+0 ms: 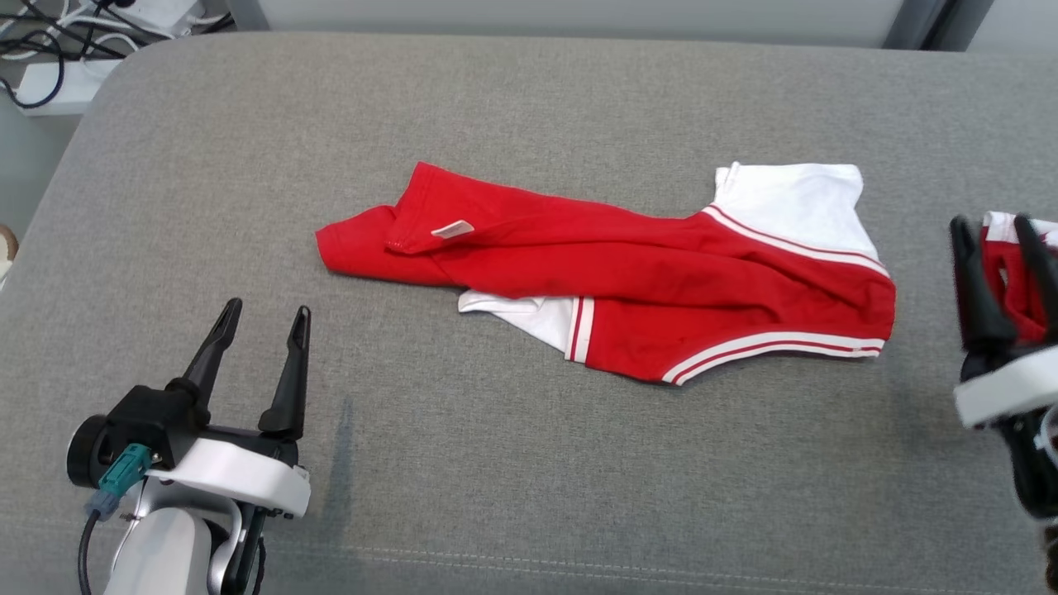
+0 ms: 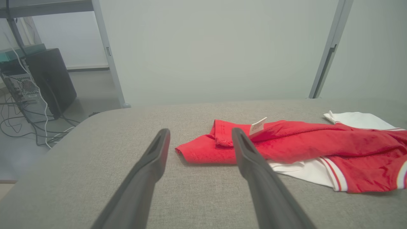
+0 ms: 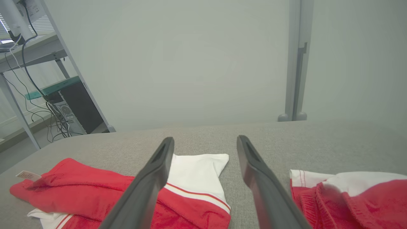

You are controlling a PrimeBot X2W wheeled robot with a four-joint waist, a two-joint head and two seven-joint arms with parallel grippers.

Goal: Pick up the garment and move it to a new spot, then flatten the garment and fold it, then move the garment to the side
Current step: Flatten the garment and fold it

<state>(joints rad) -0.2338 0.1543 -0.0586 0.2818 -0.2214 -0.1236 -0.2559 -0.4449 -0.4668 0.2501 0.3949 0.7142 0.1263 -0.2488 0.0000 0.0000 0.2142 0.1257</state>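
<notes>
Centrally on the counter, garment lies crumpled. My left jaws and right jaws stand wide, empty. Recommend pinching both ends, lifting evenly, clear of second garment.

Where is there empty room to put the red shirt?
Bare grey cushion runs along the far edge behind the red shirt, and along the near edge between the left gripper and right gripper. The right side is crowded: a second garment lies there.
</notes>
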